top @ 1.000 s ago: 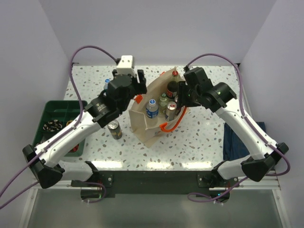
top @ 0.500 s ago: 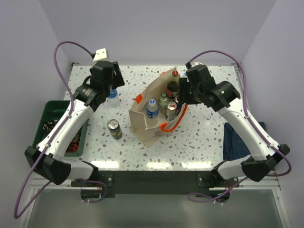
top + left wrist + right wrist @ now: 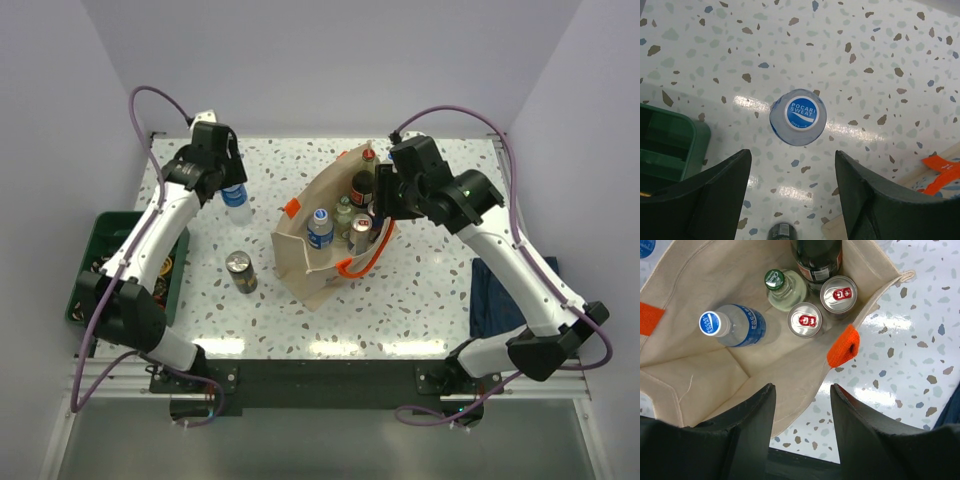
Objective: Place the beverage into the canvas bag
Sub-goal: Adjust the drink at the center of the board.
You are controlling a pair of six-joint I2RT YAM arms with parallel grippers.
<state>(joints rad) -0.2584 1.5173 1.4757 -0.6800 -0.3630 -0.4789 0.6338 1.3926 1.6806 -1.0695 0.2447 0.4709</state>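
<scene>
The beige canvas bag [image 3: 292, 258] with orange handles stands open at mid table. In the right wrist view the bag [image 3: 705, 370] holds a blue-capped bottle [image 3: 732, 325], a green-capped bottle [image 3: 782, 285], two cans [image 3: 805, 320] and a dark bottle [image 3: 817, 255]. My right gripper [image 3: 380, 205] [image 3: 802, 425] is open and empty above the bag's right rim. My left gripper [image 3: 222, 172] [image 3: 792, 185] is open and empty above the table, just short of a clear Pocari Sweat bottle [image 3: 237, 203] [image 3: 798, 116] standing upright left of the bag.
A dark can [image 3: 240, 272] [image 3: 781, 232] stands on the table left of the bag, nearer the front. A green compartment tray [image 3: 120, 230] [image 3: 665, 145] sits at the left edge. A blue cloth [image 3: 490, 295] lies at the right.
My left arm has swung away from the bag, left and back, and now hovers by the Pocari Sweat bottle. The right arm has barely moved.
</scene>
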